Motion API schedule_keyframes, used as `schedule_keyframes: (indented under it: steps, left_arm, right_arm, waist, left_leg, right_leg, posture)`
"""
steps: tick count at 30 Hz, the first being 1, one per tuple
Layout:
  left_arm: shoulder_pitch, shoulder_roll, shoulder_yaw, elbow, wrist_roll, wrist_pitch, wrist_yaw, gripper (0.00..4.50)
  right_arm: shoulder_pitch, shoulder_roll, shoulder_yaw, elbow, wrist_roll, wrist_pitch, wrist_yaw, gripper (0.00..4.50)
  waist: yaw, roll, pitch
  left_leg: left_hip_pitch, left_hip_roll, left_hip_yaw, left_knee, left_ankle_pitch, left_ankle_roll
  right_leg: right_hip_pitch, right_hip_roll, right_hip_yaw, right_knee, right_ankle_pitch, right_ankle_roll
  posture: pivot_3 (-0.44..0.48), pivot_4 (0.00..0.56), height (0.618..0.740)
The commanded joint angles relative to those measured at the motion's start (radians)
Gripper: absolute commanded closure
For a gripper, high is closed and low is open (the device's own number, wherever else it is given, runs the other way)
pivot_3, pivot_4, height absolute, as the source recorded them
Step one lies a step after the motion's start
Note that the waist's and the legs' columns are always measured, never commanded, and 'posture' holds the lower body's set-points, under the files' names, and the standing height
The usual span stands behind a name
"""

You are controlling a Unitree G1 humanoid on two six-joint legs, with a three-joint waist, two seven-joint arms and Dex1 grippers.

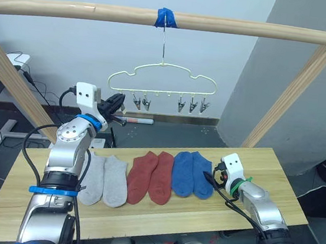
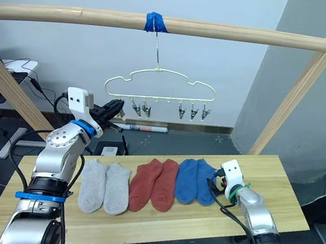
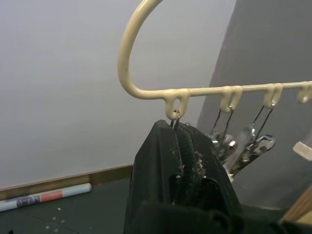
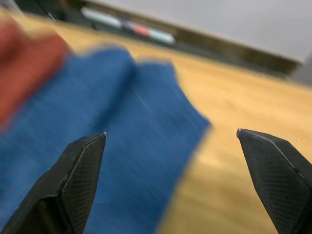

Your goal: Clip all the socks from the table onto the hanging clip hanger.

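Note:
Six socks lie side by side on the wooden table (image 1: 268, 164): a grey pair (image 1: 104, 180), a rust red pair (image 1: 151, 177) and a blue pair (image 1: 191, 173). The pale-yellow clip hanger (image 1: 163, 68) hangs by its hook from the pole, with metal clips (image 1: 192, 106) along its lower bar. My left gripper (image 1: 116, 103) is raised to the hanger's left end. In the left wrist view it (image 3: 176, 127) is shut on the leftmost clip, whose wire runs up into the hanger's loop (image 3: 175, 105). My right gripper (image 4: 170, 134) is open, low over the table at the blue socks' (image 4: 131, 146) right edge.
A round wooden pole (image 1: 234, 27) spans overhead, with blue tape (image 1: 165, 17) at the hook. Slanted wooden legs (image 1: 292, 90) stand at both sides. A long tube (image 1: 140, 120) lies on the floor behind the table. Cables and a desk sit at the far left.

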Motion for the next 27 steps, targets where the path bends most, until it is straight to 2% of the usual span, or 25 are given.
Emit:
schedule_keyframes:
  steps: [1,7,10,14,19,22,27]
  left_arm:
    - [-0.004,0.017,0.016,-0.051,-0.009,0.007,-0.004,4.49]
    - [0.000,0.015,0.012,-0.071,-0.011,0.021,-0.003,4.49]
    - [0.010,0.011,0.010,-0.078,-0.007,0.024,0.003,4.49]
    - [0.020,0.004,0.008,-0.094,-0.006,0.031,0.008,4.49]
    - [0.035,0.005,0.016,-0.114,-0.010,0.042,0.014,4.49]
    - [0.047,0.009,0.020,-0.125,-0.010,0.047,0.016,4.50]
    - [0.053,0.008,0.022,-0.137,-0.014,0.057,0.017,4.50]
  right_arm:
    - [-0.080,0.020,-0.008,0.113,-0.028,-0.115,0.010,0.00]
    - [-0.242,0.059,0.032,0.421,-0.104,-0.297,0.042,0.00]
    - [-0.294,0.083,0.020,0.533,-0.097,-0.310,0.079,0.00]
    - [-0.333,0.090,0.029,0.649,-0.128,-0.329,0.094,0.00]
    - [-0.344,0.104,0.052,0.706,-0.166,-0.306,0.106,0.00]
    - [-0.330,0.113,0.045,0.698,-0.170,-0.308,0.106,0.88]
    - [-0.289,0.101,0.045,0.646,-0.170,-0.309,0.131,2.64]
  waist:
    - [0.000,0.000,0.000]
    - [0.003,0.000,0.000]
    - [0.004,0.000,0.000]
    - [0.005,0.000,0.000]
    - [0.006,0.000,0.000]
    - [0.006,0.000,0.000]
    - [0.007,0.000,0.000]
  left_leg:
    - [0.000,0.000,0.000,0.000,0.000,0.000]
    - [0.000,0.000,0.000,0.000,0.000,0.000]
    - [0.000,0.000,0.000,0.000,0.000,0.000]
    - [-0.001,0.000,0.000,0.000,0.000,0.000]
    - [0.000,0.000,0.001,0.000,0.000,0.000]
    - [0.001,0.000,0.001,0.000,0.000,0.000]
    - [0.002,-0.001,0.000,0.001,0.000,0.000]
  right_leg:
    - [0.000,0.000,0.000,0.000,0.000,0.000]
    - [0.000,0.000,0.001,0.000,0.000,0.000]
    - [0.000,0.000,0.000,0.000,0.000,0.000]
    - [0.000,-0.001,0.000,-0.001,0.000,0.000]
    - [0.000,-0.001,0.001,-0.001,0.000,0.000]
    - [0.001,-0.001,0.000,0.001,0.000,0.000]
    - [0.001,-0.001,0.001,0.003,0.000,0.000]
  posture:
    - [-0.013,0.121,0.740]
    - [0.004,0.123,0.740]
    - [0.008,0.123,0.740]
    - [0.008,0.123,0.740]
    - [0.031,0.124,0.740]
    - [0.039,0.124,0.740]
    - [0.043,0.122,0.740]
